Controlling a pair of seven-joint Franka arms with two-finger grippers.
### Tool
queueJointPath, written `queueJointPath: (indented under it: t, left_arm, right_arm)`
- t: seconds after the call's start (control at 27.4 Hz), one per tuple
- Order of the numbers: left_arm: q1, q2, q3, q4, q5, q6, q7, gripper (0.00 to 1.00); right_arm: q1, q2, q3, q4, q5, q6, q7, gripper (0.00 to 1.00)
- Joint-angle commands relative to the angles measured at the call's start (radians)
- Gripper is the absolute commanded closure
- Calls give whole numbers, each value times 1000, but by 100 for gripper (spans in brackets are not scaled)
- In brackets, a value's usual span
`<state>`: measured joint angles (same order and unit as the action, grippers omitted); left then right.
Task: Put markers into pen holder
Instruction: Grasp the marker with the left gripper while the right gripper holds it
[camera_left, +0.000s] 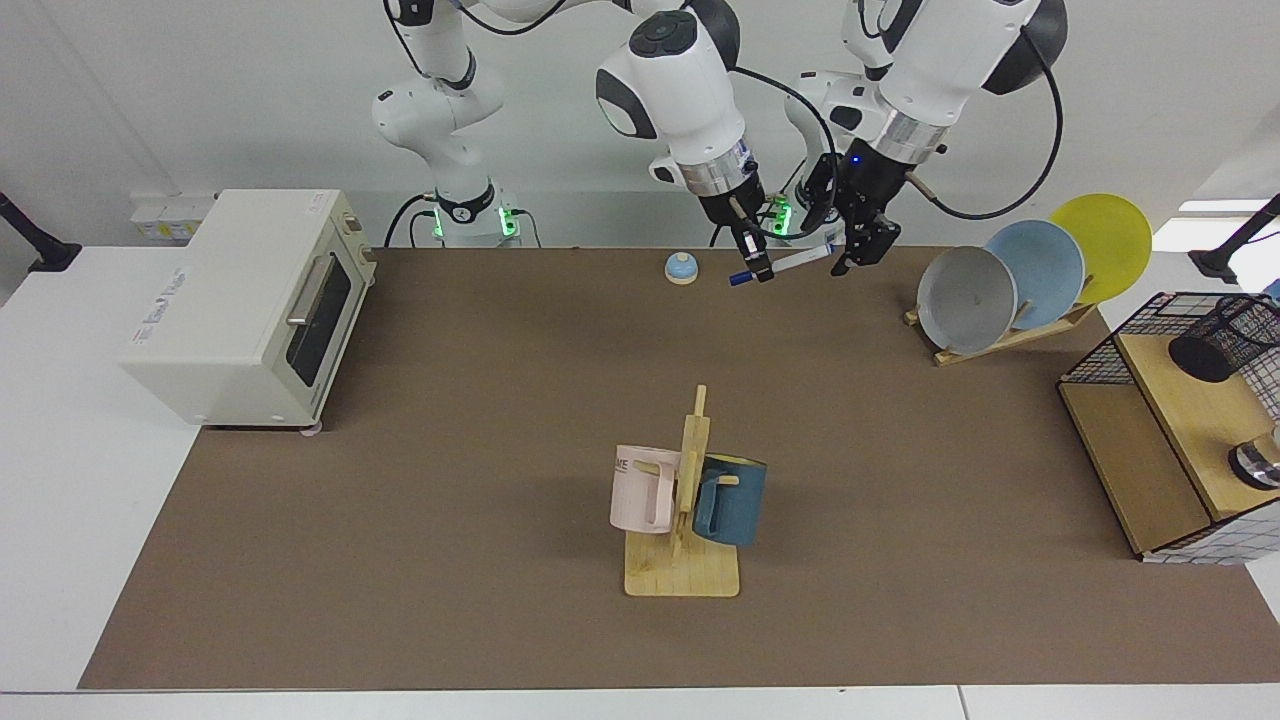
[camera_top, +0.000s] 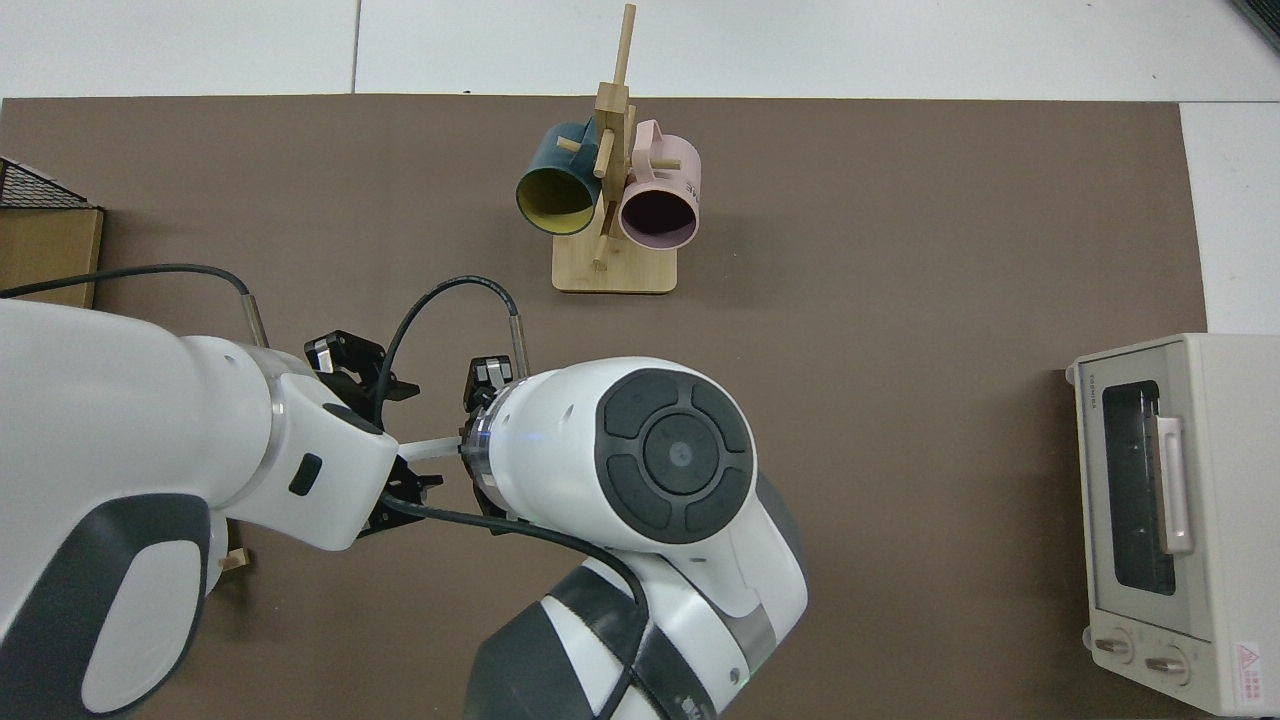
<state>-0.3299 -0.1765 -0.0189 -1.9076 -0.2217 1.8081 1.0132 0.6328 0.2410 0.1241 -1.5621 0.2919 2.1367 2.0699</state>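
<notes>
Two claws meet over the far edge of the counter (camera_left: 420, 480) in my facing view. My right claw (camera_left: 757, 270), pointing down, is clamped on the marker (camera_left: 790, 262), which hangs tilted above the mat, blue cap low beside a small blue bell (camera_left: 681, 267). My left claw (camera_left: 852, 248) has its fingers spread either side of the marker's upper end; I cannot tell whether they touch it. Well apart, the pen holder (camera_left: 1222, 338) sits on the wooden shelf of the wire basket (camera_left: 1095, 360), beyond the plate rack (camera_left: 1010, 335).

From the top view, both arm housings cover most of the meeting. I see only a short white stretch of marker (camera_top: 438, 447) between the right wrist and the left claw (camera_top: 385, 440), whose black fingers (camera_top: 345, 352) stand open. The mug stand (camera_top: 612, 270) is clear of both.
</notes>
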Motion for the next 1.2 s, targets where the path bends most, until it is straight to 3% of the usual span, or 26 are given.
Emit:
queueJointPath:
  t: [0.0,0.18,0.26,0.47,0.73,0.88,0.99,1.17]
  left_arm:
    - [-23,-1,17,-31,-4,28,22,24]
    - [-35,-3,16,-41,2,28,22,31]
    - [-35,-3,16,-41,4,27,22,40]
    - [-34,-3,16,-41,4,11,21,51]
    - [-31,-3,17,-41,7,11,16,56]
    - [-29,-3,17,-39,7,8,19,69]
    - [-29,-3,17,-39,8,8,21,98]
    - [-25,-3,17,-39,10,8,21,100]
  right_arm:
    - [8,4,-1,2,7,9,-34,100]
    - [8,4,-1,2,7,3,-53,100]
    - [8,3,-1,2,7,3,-53,100]
    - [7,1,-3,-6,1,6,-54,100]
    - [2,3,-4,-7,-57,8,-53,100]
    - [2,-2,-3,-16,-79,9,-54,100]
    - [2,-3,-3,-16,-79,9,-56,100]
    - [2,-3,-3,-16,-79,9,-59,100]
